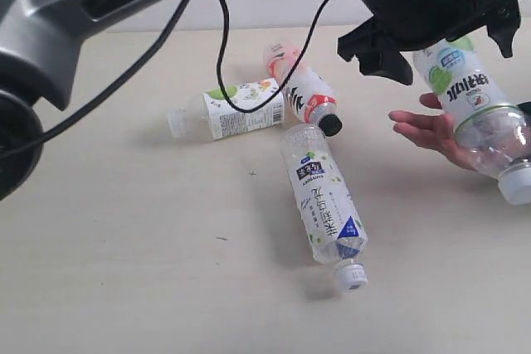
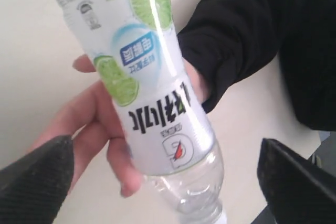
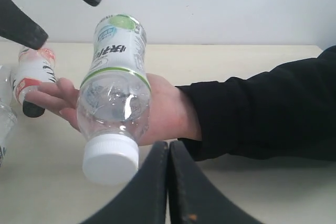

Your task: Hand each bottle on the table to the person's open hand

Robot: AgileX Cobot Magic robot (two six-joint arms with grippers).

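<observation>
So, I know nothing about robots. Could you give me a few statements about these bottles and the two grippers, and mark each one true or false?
1. Three bottles lie on the table: the white-labelled bottle, the black-capped bottle and the blue-labelled bottle. True.
2. The left gripper is clamped on the green-labelled bottle. False: its fingers are spread wide, clear of the bottle.
3. The green-labelled bottle is over the person's open hand. True.
4. The black-capped bottle stands upright. False: it lies on its side.
5. The right gripper is shut and holds nothing. True.
</observation>
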